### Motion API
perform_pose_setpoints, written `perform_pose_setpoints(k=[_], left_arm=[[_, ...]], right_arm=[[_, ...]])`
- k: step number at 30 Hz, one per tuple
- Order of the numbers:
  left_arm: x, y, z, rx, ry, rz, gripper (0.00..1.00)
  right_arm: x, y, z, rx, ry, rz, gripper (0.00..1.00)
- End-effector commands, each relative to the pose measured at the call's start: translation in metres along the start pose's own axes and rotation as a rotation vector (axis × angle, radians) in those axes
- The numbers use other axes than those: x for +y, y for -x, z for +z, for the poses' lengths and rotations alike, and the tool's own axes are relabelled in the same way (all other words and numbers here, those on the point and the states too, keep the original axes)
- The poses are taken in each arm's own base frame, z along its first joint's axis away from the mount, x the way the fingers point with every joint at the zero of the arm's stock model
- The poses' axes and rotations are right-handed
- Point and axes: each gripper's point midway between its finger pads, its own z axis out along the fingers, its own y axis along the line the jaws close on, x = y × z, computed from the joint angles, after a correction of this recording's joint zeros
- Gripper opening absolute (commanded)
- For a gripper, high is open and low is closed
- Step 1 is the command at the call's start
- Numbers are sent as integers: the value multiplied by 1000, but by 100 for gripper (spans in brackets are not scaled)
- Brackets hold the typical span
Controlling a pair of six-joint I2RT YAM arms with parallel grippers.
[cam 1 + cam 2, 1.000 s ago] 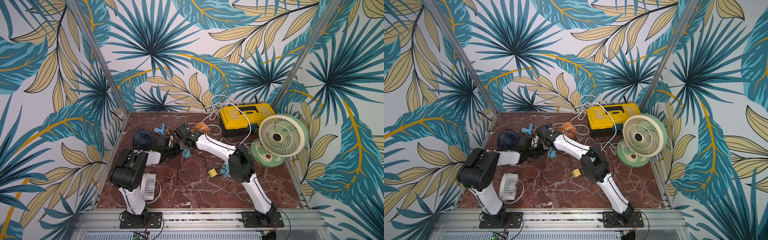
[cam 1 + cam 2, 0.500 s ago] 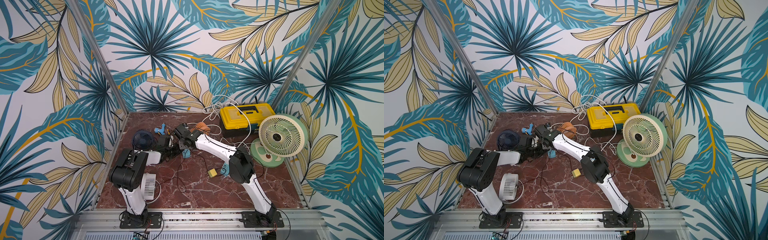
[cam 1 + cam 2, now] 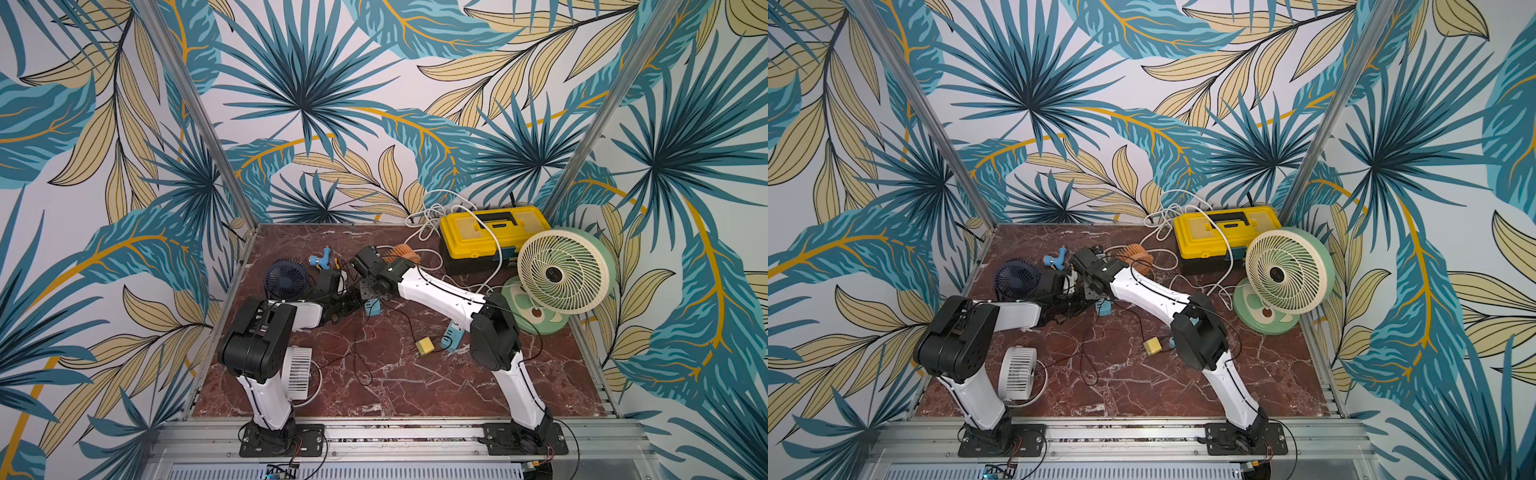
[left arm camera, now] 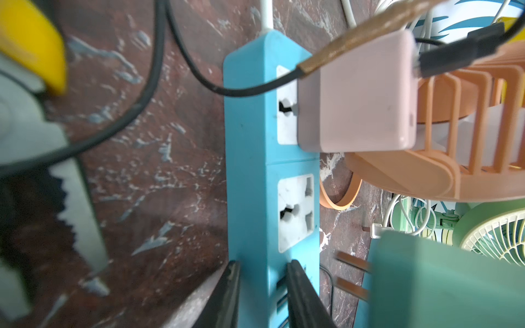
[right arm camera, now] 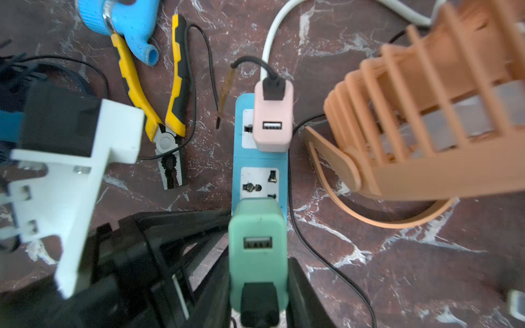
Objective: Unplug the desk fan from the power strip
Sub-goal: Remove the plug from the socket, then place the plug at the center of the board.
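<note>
L gripper (image 4: 264,264) clenched on power strip (image 4: 244,176) end, pinning it. R gripper (image 5: 258,269) grasps green plug (image 5: 257,224) (prongs (image 4: 352,261) clear, just beside socket face). You keep pulling perp. to strip's long axis.

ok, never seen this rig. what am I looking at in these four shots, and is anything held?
Two white robot arms, left and right, stand at a marble-patterned table. The two wide pictures come from one overhead stereo camera; the close-ups come from a camera on each wrist. The left end effector is clamped on a blue power strip. The right end effector grips a green adapter, its prongs clear of the strip. A pink adapter sits plugged in. Nearby: pliers, an orange fan, a yellow toolbox, a large green fan, a navy fan, a white fan.
</note>
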Motion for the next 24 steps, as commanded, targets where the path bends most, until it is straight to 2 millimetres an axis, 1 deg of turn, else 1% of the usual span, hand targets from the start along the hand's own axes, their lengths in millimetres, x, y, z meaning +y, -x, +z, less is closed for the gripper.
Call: perform_pose_setpoints(k=[1,4,7,11,14,17,19,21,24], left_arm=[[52,-30,-1,56,167,-76,32],[30,-21,-5,21,71,-61,35],[9,-10,-15,-24,6,-25,37],[-16,5,-36,-82,-25,46,38],[-34,15,-55,-128,-41,95,40],[-44,23,-70,-175,-42,131,41],[-47,26,-77,-199,-37,141,41],[-45,29,-81,-209,-30,138,41],[-39,30,-80,-206,-19,121,41]], right_arm=[[-5,10,-30,-51,26,17,17],[-2,0,-33,-31,73,31,17],[-5,-12,-34,-11,99,45,16],[-5,-21,-41,-19,150,53,17],[4,-32,-43,7,231,40,17],[17,-42,-45,28,324,20,17],[28,-55,-44,71,407,-16,17],[40,-67,-43,109,486,-41,17],[55,-82,-42,152,596,-53,17]])
